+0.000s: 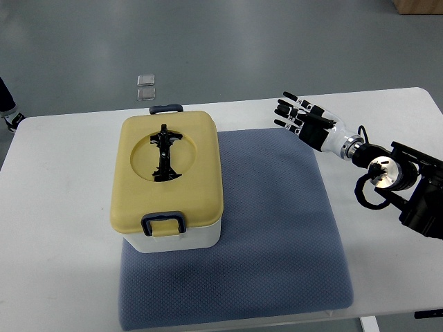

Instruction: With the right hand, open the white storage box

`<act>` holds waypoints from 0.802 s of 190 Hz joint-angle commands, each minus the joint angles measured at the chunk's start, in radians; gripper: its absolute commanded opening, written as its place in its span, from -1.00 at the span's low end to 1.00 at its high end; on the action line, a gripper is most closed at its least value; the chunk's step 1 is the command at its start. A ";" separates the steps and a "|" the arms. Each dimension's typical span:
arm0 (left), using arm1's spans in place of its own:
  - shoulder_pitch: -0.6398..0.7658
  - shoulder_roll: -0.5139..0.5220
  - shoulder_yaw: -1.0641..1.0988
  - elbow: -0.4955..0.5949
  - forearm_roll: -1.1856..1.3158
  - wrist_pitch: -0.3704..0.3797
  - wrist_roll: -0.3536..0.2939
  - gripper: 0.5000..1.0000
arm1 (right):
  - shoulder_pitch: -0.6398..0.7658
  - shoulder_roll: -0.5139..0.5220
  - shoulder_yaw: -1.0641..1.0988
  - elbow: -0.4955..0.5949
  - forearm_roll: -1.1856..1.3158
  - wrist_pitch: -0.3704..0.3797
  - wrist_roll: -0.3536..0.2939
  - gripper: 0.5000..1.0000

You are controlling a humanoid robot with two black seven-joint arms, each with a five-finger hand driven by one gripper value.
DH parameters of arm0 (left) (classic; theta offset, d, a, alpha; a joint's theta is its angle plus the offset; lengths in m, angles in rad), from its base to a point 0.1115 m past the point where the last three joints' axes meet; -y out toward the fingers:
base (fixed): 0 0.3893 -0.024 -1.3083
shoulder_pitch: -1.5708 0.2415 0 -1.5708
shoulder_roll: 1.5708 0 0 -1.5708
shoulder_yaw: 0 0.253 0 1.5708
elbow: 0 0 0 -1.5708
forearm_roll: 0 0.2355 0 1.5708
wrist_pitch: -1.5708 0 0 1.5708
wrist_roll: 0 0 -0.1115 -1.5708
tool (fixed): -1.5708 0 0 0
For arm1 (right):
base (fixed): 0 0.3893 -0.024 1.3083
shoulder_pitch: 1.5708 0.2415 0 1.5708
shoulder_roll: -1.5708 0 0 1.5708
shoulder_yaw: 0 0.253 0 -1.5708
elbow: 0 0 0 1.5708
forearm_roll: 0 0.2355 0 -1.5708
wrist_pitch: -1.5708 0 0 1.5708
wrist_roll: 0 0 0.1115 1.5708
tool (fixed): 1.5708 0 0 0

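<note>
1. While the right hand [299, 115] hangs over the table's far edge with its fingers [286, 108] spread and nothing in them, I find it well apart from the white storage box [168, 181], which stands at about 9 o'clock from it, on the left part of the blue-grey mat [277, 228].
2. The box is shut: its yellow lid [197, 180] sits flat, with a dark latch clip [163, 224] at the 6 o'clock edge and a second clip [166, 109] at 12 o'clock.
3. Risk, in my judgement: if the lid is pulled with either clip still fastened, the whole box may lift or skid across the mat instead of opening.
4. Risk: the folded black carry handle [164, 153] lies in a round recess of the lid. Fingers hooking it would raise the box, not the lid.
5. Risk: a sideways approach from 3 o'clock could shove the box toward the table's [55, 228] left edge, since the mat ends just beside the box there.
6. Risk: the cable [365, 196] looping below the right forearm could snag as the arm reaches across.
7. Hidden or unclear: I cannot tell whether the clips are locked. The box's far and left walls are out of sight. A dark shape [7, 104] at the left edge is cut off; I cannot identify it. Two small clear items [146, 86] on the floor beyond the table are too small to name.
</note>
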 commanded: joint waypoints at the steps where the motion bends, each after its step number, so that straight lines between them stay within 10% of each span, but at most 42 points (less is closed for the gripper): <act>1: 0.000 0.000 0.001 0.001 0.000 0.000 0.000 1.00 | 0.008 0.001 0.006 0.000 -0.079 -0.003 0.003 0.74; 98: 0.000 0.000 0.003 0.001 0.000 0.000 0.000 1.00 | 0.137 0.003 0.005 0.011 -0.392 -0.006 0.057 0.73; 152: 0.000 0.000 0.003 -0.001 0.000 0.000 0.000 1.00 | 0.313 -0.071 -0.014 0.210 -0.869 -0.083 0.068 0.73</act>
